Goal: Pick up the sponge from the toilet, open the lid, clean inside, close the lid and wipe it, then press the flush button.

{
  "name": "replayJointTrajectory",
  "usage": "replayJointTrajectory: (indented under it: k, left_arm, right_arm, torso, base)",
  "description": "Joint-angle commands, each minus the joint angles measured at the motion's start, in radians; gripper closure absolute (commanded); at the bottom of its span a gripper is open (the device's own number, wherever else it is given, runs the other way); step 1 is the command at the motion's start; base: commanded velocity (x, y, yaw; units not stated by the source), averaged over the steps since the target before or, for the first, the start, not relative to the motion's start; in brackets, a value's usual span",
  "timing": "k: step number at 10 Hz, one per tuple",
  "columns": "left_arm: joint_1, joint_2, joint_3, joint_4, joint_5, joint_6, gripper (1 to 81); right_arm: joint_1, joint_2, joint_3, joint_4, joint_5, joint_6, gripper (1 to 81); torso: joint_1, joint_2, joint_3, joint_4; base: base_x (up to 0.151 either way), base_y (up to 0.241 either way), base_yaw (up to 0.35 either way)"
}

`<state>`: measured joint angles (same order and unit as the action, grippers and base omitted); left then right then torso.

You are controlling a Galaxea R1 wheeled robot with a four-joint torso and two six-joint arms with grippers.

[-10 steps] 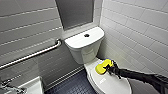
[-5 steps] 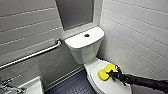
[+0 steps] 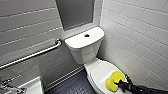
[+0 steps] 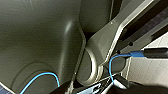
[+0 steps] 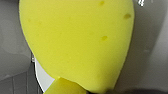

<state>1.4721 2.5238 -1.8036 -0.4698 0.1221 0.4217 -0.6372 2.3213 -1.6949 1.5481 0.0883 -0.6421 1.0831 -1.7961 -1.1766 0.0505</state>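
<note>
in the head view your right pincer [image 3: 123, 84] comes in from the lower right on its dark arm and is closed on the sponge [image 3: 113, 80], gripping it at the edge nearest the arm. the sponge rests on the lid [image 3: 98, 71], toward the side by the right-hand tiled wall [image 3: 140, 37]. the lid is down over the bowl of the toilet [image 3: 83, 51]. the flush button [image 3: 86, 35] sits as a small dark dot in the middle of the tank top, well apart from the sponge. on the left wall you see a metal grab bar [image 3: 32, 55], and in the lower left corner a white basin [image 3: 33, 87] with a metal tap [image 3: 7, 86]. the dark floor [image 3: 72, 86] lies between the basin and the toilet.

the right wrist view gives you what the head view cannot: the sponge [image 5: 77, 42] up close, its yellow surface pitted with a few small holes, pale lid around it.

the left wrist view adds the robot's own dark body, a blue cable [image 4: 117, 58] and some pale tiling [image 4: 150, 71]. you cannot tell from it how the left pincer stands.
</note>
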Motion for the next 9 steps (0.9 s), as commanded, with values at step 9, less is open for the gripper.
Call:
replayJointTrajectory:
  k: [9]
  left_arm:
    - [-0.003, -0.014, 0.030, 0.002, 0.105, 0.008, 1.0]
  right_arm:
    - [-0.252, -0.264, 0.287, -0.069, 0.151, -0.001, 81.1]
  torso:
    - [0.000, 0.000, 0.000, 0.000]
  base:
    - [0.000, 0.000, 0.000]
